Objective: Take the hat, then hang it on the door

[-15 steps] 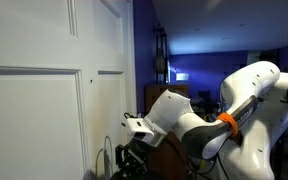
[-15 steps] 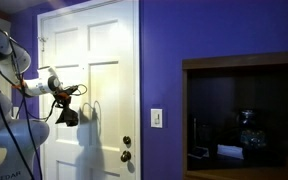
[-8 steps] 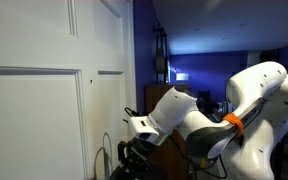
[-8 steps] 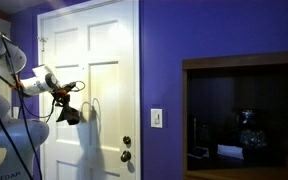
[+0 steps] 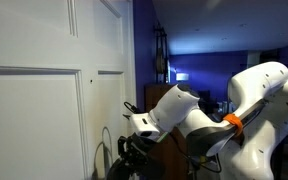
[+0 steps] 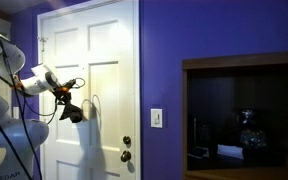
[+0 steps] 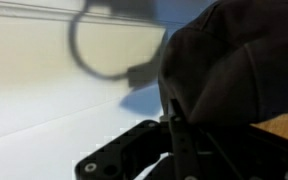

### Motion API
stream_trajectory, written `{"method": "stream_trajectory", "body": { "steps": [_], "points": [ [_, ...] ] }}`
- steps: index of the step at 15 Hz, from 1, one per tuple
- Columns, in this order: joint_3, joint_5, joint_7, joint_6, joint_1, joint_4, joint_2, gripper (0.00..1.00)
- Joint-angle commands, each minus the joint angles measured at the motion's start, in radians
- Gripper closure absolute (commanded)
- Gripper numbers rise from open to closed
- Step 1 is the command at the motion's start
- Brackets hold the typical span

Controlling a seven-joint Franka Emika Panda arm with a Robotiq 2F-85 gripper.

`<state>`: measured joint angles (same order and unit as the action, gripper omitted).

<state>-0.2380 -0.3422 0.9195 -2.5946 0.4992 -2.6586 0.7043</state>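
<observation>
door (image 6: 89,60) x1 | hat (image 7: 239,60) x1 | arm (image 5: 199,118) x1 | cabinet (image 6: 246,62) x1 | wall switch (image 6: 157,118) x1

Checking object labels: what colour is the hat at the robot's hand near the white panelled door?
The soft fabric hat is black; the wrist view shows it best.

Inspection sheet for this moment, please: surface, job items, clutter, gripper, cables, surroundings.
Surface: nothing seen; no table in view.
Job's things: white door, closed; dark hat at the gripper, close to the door, not yet hung.
Clutter: a few items inside the cabinet.
Grippers: gripper appears shut on the hat; the jaws are mostly hidden by it.
Cables: black cable looping at the wrist.
Surroundings: purple wall, light switch, dark wooden cabinet beside the door.
</observation>
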Motion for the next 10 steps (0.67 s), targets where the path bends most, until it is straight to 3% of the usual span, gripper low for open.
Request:
{"method": "stream_trajectory", "body": {
  "steps": [1,10],
  "points": [
    [0.019,-0.052,0.064,-0.002,-0.017,0.022,0.013,0.99],
    [0.117,-0.013,0.228,-0.113,-0.001,0.049,-0.058,0.99]
  ]
}}
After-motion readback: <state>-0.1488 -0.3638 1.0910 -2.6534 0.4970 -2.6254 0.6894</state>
